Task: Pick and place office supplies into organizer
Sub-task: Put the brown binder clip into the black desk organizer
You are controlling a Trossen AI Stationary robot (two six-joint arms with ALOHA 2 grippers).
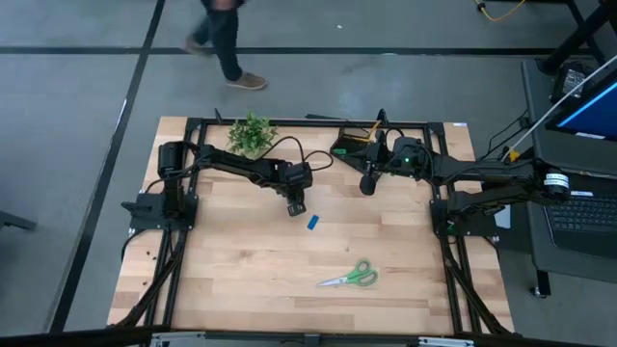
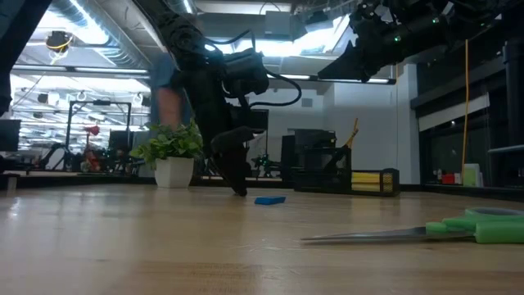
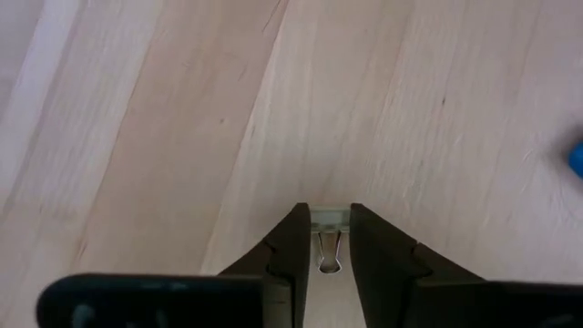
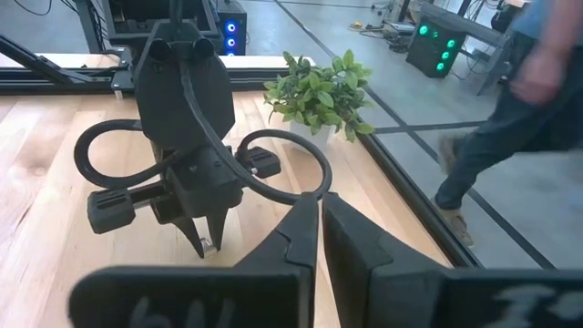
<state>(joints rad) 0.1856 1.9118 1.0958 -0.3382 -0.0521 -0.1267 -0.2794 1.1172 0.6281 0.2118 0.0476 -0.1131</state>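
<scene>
The left pincer [image 1: 295, 207] points down at the table [image 1: 241, 280] near its middle, tips at the wood. In its wrist view the two fingers [image 3: 293, 239] stand a narrow gap apart with a small binder clip [image 3: 329, 239] between them on the table; the clip's body sits at the fingertips and its wire loop lies in the gap (whether the fingers already press on it I cannot tell). Just beside this pincer lies a blue eraser [image 1: 313, 223], not touching it. The scissors [image 1: 351, 278] lie well apart, toward the table's front.

The right pincer [image 1: 367, 183] hangs raised above the table near the organizer [image 1: 354, 146], its fingers [image 4: 301, 239] clenched with only a slit between them and nothing in them.

The organizer stands at the far edge, a yellow pad [image 2: 366, 181] showing in it in the low view. A plant [image 1: 251, 135] stands at the far edge too. A person [image 4: 515, 100] walks on the floor beyond the table.
</scene>
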